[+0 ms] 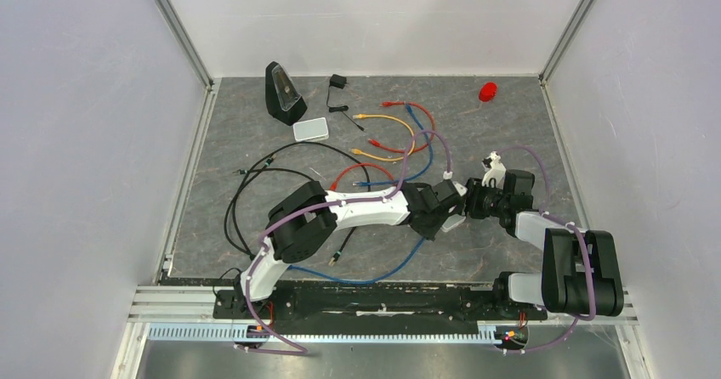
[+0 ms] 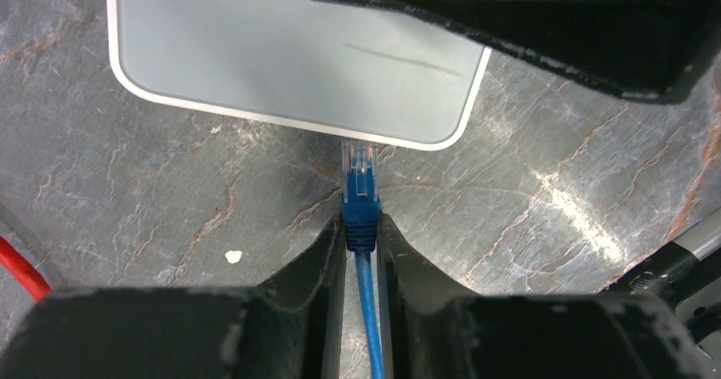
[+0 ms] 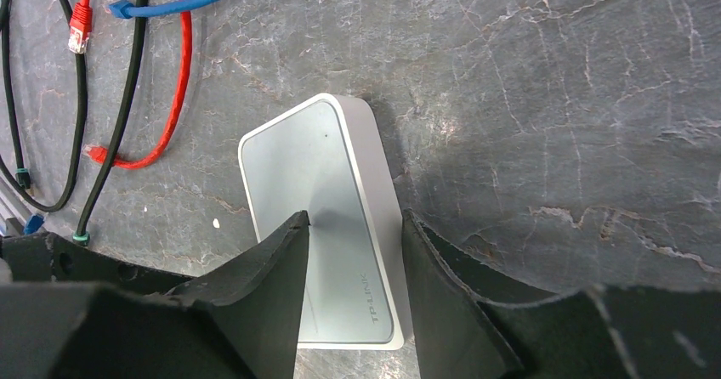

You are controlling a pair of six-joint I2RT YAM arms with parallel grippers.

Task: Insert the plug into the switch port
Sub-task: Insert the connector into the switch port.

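Note:
The switch (image 2: 255, 56) is a flat pale grey-white box lying on the dark stone-pattern table, small in the top view (image 1: 453, 223). My left gripper (image 2: 360, 222) is shut on the blue boot of the plug (image 2: 360, 200). The plug's clear tip reaches the box's near edge. The switch port is hidden, so I cannot tell whether the tip is inside it. My right gripper (image 3: 353, 217) stands open over the switch (image 3: 315, 166). Its left finger (image 3: 281, 268) is above the top face, and its right finger (image 3: 434, 285) is beside the side wall.
A black wedge-shaped device (image 1: 283, 93) and a second pale box (image 1: 310, 129) sit at the back left. Red, yellow and blue cables (image 1: 391, 137) lie mid-table, with black cables (image 1: 246, 200) to the left. A red object (image 1: 487, 91) is at the back right. Loose red and black cables (image 3: 174, 82) lie near the switch.

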